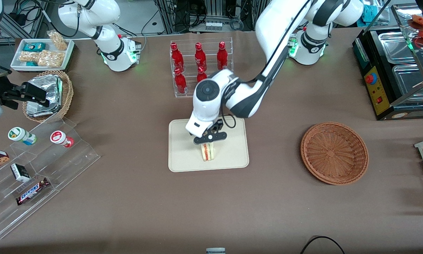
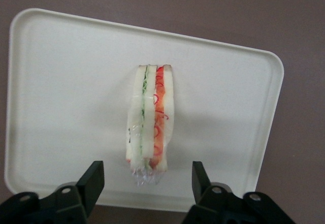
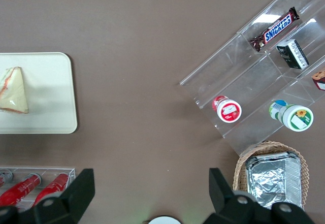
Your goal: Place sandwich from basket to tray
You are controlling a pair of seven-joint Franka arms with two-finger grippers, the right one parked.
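The sandwich (image 1: 207, 152) (image 2: 150, 127) (image 3: 12, 89) rests on the cream tray (image 1: 183, 150) (image 2: 76, 82) (image 3: 48, 92), its red and green filling layers facing the front camera. My left gripper (image 1: 210, 139) (image 2: 147, 174) hovers just above it and is open. Both black fingers (image 2: 94, 177) stand well apart from the bread, one on each side, touching nothing. The reddish-brown wicker basket (image 1: 334, 152) sits toward the working arm's end of the table with nothing in it.
A clear rack of red bottles (image 1: 200, 67) stands just farther from the front camera than the tray. Toward the parked arm's end are a tan basket of foil packets (image 1: 49, 95), a stepped acrylic snack shelf (image 1: 38, 158) and a white snack bin (image 1: 42, 53).
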